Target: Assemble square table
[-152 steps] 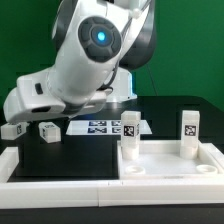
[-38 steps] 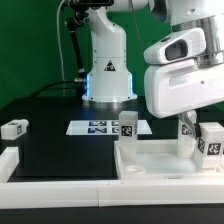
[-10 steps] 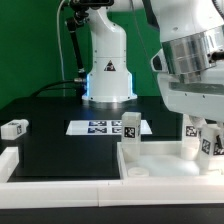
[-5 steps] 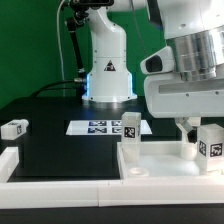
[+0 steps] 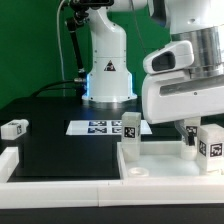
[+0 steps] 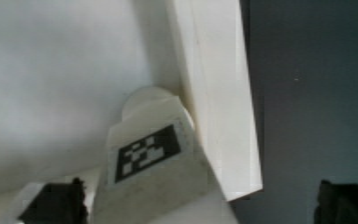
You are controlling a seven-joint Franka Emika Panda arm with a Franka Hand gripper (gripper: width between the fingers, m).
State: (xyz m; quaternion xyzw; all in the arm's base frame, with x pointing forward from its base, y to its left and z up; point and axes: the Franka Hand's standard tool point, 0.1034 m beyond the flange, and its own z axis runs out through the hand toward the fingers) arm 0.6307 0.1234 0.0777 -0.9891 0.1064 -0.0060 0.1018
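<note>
Closest to the exterior camera lies a long white border rail (image 5: 70, 195). Just behind it the large white plastic square tabletop (image 5: 165, 158) with its raised rim sits on the black table (image 5: 60, 150), toward the exterior view's right. A small white stubby tagged leg (image 5: 211, 142) stands upright at the tabletop's right side, and another upright leg (image 5: 128, 128) stands at its far left corner. The white two-finger gripper (image 5: 190, 128) hangs over the leg (image 6: 158, 150) at the tabletop's near right corner. In the wrist view its dark fingertips (image 6: 55, 202) are spread wide on either side of that leg, clear of it. Farther left a loose leg (image 5: 13, 128) lies well apart. Behind are the marker board (image 5: 97, 127) and the arm's white base (image 5: 105, 60).
</note>
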